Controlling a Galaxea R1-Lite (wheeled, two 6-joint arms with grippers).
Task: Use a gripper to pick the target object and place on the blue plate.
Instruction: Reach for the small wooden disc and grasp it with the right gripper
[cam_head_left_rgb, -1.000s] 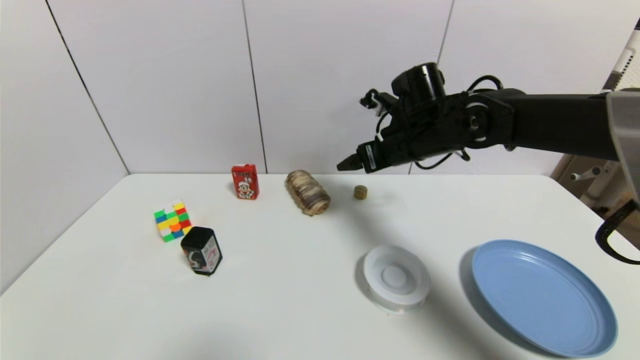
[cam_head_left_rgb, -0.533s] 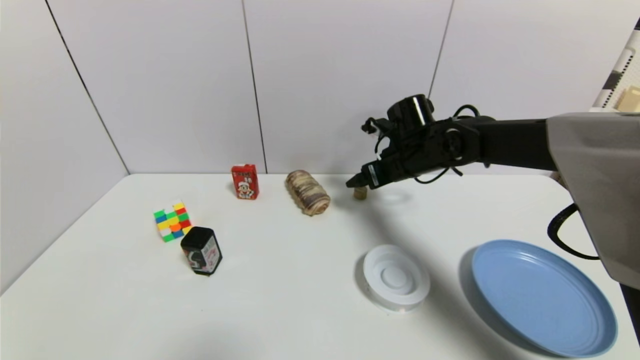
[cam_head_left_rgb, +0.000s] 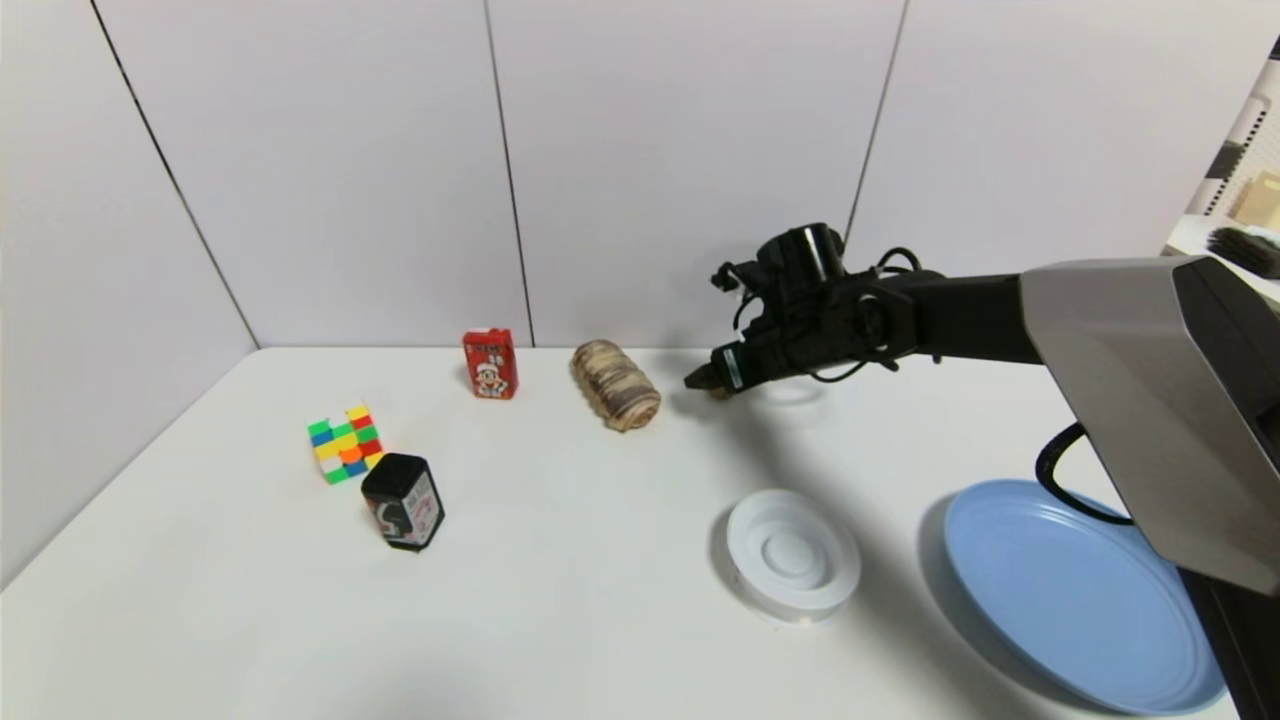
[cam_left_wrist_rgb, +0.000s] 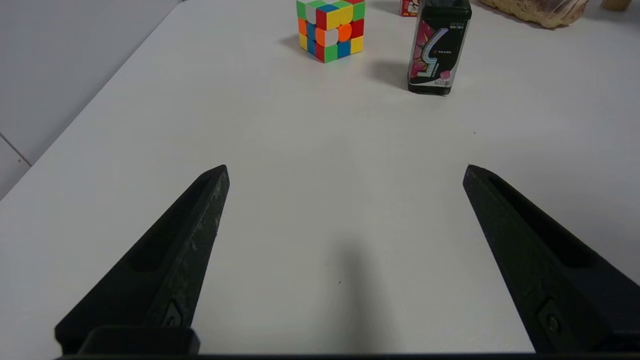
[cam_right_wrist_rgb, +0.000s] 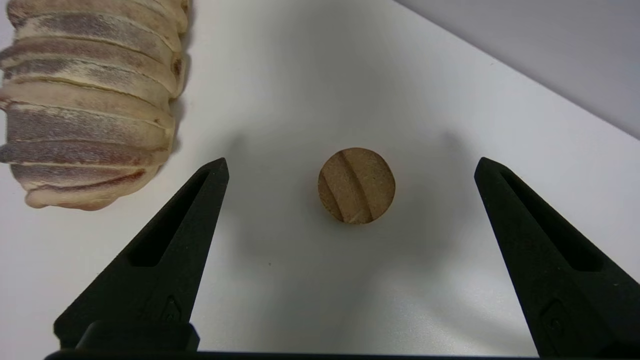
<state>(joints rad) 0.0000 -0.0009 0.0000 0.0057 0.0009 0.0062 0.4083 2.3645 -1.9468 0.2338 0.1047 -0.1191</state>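
The target object (cam_right_wrist_rgb: 356, 185), a small tan cork-like cylinder, stands on end at the far side of the table (cam_head_left_rgb: 600, 560), just beside the brown-and-cream striped roll (cam_head_left_rgb: 615, 385). In the right wrist view it lies between the two spread fingers (cam_right_wrist_rgb: 165, 250) of the right gripper (cam_head_left_rgb: 700, 380), touched by neither. Over the last second the right arm has been lowered and pushed forward: a second ago the gripper was held well above the cylinder, half a second ago its tip had reached it, and now the cylinder is almost wholly hidden behind the tip in the head view. The approach is therefore judged to be practically complete, and closing on the cylinder is judged to be the step in hand. Nothing is gripped yet.

Care is called for, since so small and light a piece could be tipped or rolled away if one finger meets it first. The blue plate (cam_head_left_rgb: 1080, 600) waits at the near right corner, well apart from the cylinder. The left gripper (cam_left_wrist_rgb: 345, 170) is parked low over the near left of the table, its fingers spread and empty.
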